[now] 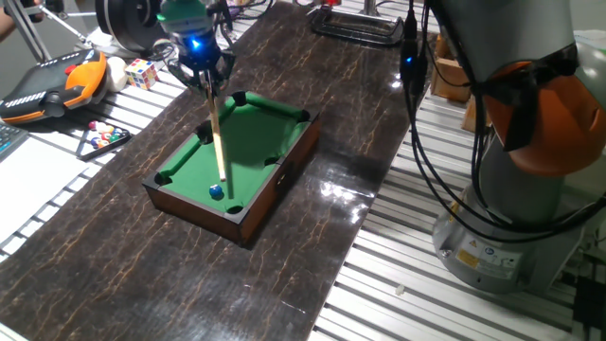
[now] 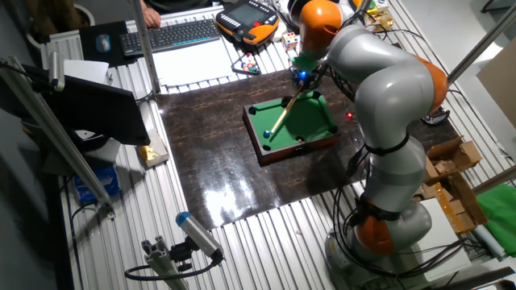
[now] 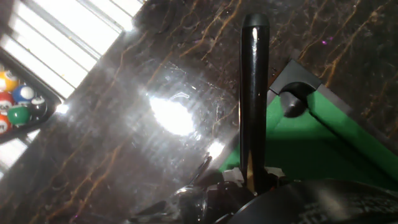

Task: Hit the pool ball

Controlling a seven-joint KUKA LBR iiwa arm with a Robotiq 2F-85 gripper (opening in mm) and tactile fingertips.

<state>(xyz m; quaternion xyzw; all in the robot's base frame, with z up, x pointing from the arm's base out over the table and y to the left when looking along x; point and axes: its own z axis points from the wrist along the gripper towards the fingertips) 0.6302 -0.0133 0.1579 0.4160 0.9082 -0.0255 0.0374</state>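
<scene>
On the dark marbled tabletop [image 1: 312, 218], centre of one fixed view: miniature pool table [image 1: 237, 161], green felt in a brown wooden frame with black pockets at corners and sides.

Pool ball [image 1: 216, 190]: tiny, glossy, blue, lying on the felt near the 6 o'clock end of the pool table, close to a corner pocket [image 1: 235, 206] at its 4 o'clock. In the other fixed view the pool ball [image 2: 267, 134] shows as a small blue dot near the frame's 8 o'clock corner.

Cue stick [image 1: 217, 133]: slim, pale wood, slanting down from the claw to the felt; its lower tip sits just at 12 o'clock of the pool ball, touching or nearly so, contact not resolvable. In the hand view the cue's black butt [image 3: 254, 93] stands up the middle of the frame, with a corner pocket [image 3: 293, 102] and green felt at 3 o'clock.

Claw [image 1: 202, 71]: black, with a blue light glowing above it, positioned over the 12 o'clock end of the pool table, closed round the upper part of the cue stick.

Racked balls [image 1: 102, 134]: small multicoloured set in a black triangle, off the dark slab at 9 o'clock, well apart from the pool table; seen again at the left edge of the hand view [image 3: 17, 102].

Puzzle cube [image 1: 141, 73]: multicoloured, at 10 o'clock, beside an orange and black control pendant [image 1: 57, 83].
</scene>
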